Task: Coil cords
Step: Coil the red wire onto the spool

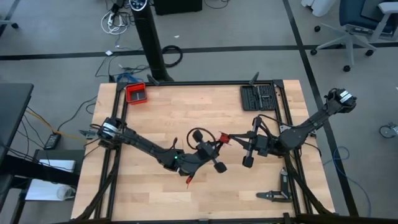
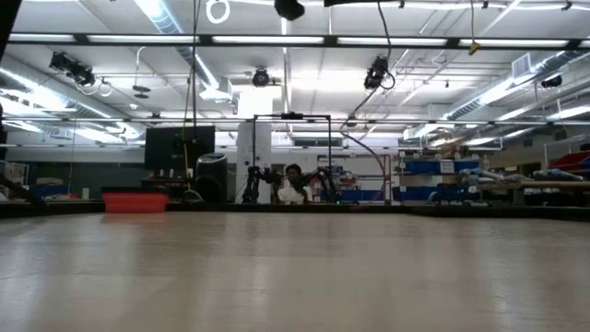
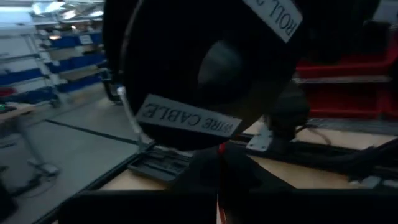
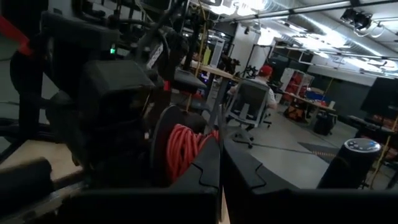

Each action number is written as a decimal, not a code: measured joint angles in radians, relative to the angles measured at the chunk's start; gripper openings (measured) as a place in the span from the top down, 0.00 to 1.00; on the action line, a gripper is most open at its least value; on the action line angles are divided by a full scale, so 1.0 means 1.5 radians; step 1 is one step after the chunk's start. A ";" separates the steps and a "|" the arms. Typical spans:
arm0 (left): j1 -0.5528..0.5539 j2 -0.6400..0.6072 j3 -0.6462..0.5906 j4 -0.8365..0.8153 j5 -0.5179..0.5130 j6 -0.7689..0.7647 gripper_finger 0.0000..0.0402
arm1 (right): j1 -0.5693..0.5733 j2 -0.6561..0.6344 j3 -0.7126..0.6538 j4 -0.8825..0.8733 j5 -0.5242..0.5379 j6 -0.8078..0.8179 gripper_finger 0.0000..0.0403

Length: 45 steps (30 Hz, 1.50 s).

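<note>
The cord is a thin red wire wound on a small black spool (image 1: pixel 224 138), which hangs above the table's middle between my two grippers. In the right wrist view the red winding (image 4: pixel 186 149) shows edge-on. The left wrist view shows the spool's black labelled face (image 3: pixel 205 68), close up. My left gripper (image 1: pixel 217 144) comes from the left and is shut at the spool, with a bit of red cord (image 3: pixel 221 149) at its tips. My right gripper (image 1: pixel 234 137) comes from the right and is shut on the spool. A short red piece (image 1: pixel 188 182) shows beside the left forearm. My left gripper pinches the red cord (image 3: pixel 221 149) between its two fingertips, right at the spool's face. The fingers themselves hide the exact spot. How the cord runs from there does not show. My right gripper pinches the thin rim of the spool's flange (image 4: pixel 219 134) between its two fingers. The fingers lie about level and come from the table's right, in line with the flange's edge. The spool is lifted clear of the table, with its winding beside the fingertips.
A red tray (image 1: pixel 136 93) stands at the far left and a black tool case (image 1: pixel 258 98) at the far right. A black cable loop (image 1: pixel 198 135) sits by the left gripper. A black tool (image 1: pixel 273 195) lies near the front right. A person (image 2: pixel 293 187) sits far behind the table.
</note>
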 joint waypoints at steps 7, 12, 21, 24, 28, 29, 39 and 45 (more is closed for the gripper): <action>-0.007 0.003 -0.003 -0.016 -0.100 0.022 0.88 | 0.002 -0.003 0.002 0.012 -0.028 0.029 1.00; -0.019 0.000 -0.003 -0.016 -0.130 0.062 0.86 | 0.007 -0.010 0.002 0.001 -0.024 0.029 1.00; -0.057 -0.057 -0.002 -0.013 -0.207 0.143 0.87 | 0.023 -0.055 0.002 -0.073 -0.024 0.070 1.00; -0.063 -0.061 -0.002 -0.007 -0.219 0.155 0.87 | 0.022 -0.058 0.002 -0.105 -0.026 0.090 1.00; -0.070 -0.061 -0.002 0.028 -0.253 0.213 0.87 | 0.021 -0.059 0.002 -0.119 -0.034 0.107 1.00; -0.070 -0.061 -0.002 0.029 -0.259 0.215 0.87 | 0.021 -0.059 0.002 -0.121 -0.039 0.109 1.00; -0.080 -0.061 0.001 0.143 -0.273 0.314 0.87 | -0.001 -0.059 0.001 -0.162 -0.070 0.145 1.00; -0.084 -0.061 0.001 0.202 -0.274 0.372 0.87 | -0.009 -0.054 0.001 -0.171 -0.081 0.153 1.00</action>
